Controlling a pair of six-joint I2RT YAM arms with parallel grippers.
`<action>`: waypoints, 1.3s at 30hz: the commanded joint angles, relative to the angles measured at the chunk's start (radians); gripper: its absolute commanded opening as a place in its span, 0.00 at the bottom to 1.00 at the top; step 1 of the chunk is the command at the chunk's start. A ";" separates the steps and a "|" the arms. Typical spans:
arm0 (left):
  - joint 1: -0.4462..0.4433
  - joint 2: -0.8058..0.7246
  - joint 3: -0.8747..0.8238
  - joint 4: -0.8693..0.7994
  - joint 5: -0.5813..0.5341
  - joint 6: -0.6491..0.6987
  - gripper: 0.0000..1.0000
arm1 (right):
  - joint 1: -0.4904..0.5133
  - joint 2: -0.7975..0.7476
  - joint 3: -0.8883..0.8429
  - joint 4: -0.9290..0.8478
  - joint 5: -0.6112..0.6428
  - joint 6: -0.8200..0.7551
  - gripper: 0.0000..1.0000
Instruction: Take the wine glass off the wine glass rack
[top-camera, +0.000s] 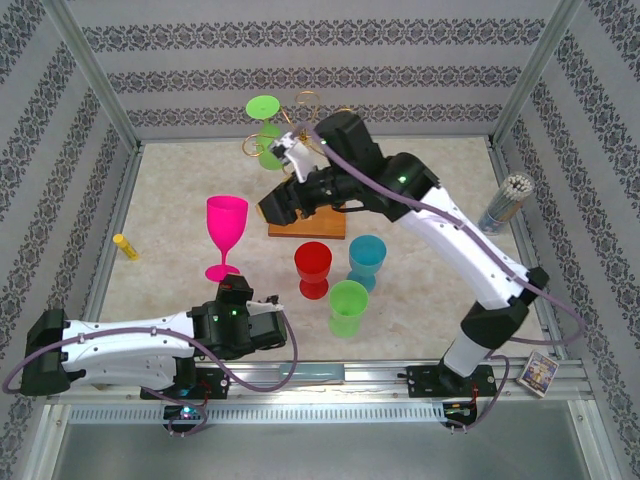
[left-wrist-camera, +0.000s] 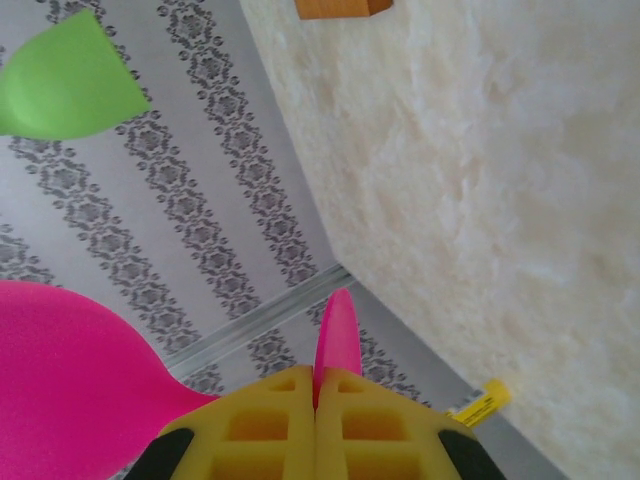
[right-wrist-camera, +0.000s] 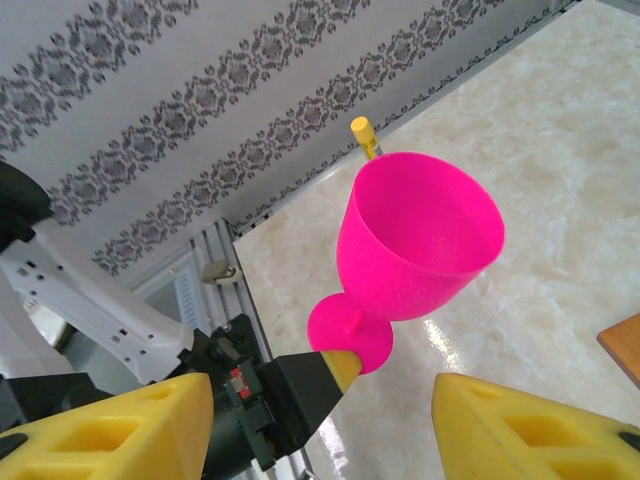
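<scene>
The gold wire wine glass rack stands at the back centre on its wooden base. A green wine glass hangs upside down on it, and its bowl shows in the left wrist view. A pink wine glass is held upright above the table, left of the rack. My left gripper is shut on the rim of its foot. My right gripper hovers open in front of the rack's base, its pads wide apart with nothing between them, facing the pink glass.
Red, blue and green cups stand together right of the pink glass. A yellow marker lies by the left wall. A tin of sticks stands at the right edge, and a small card box sits near the right base.
</scene>
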 joint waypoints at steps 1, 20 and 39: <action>-0.021 -0.009 -0.047 0.033 -0.130 0.108 0.00 | 0.030 0.059 0.081 -0.062 0.042 -0.090 0.63; -0.028 -0.105 -0.255 0.529 -0.273 0.566 0.00 | 0.112 0.387 0.475 -0.207 0.062 -0.144 0.70; -0.028 -0.114 -0.298 0.732 -0.274 0.726 0.00 | 0.128 0.406 0.463 -0.224 0.058 -0.152 0.37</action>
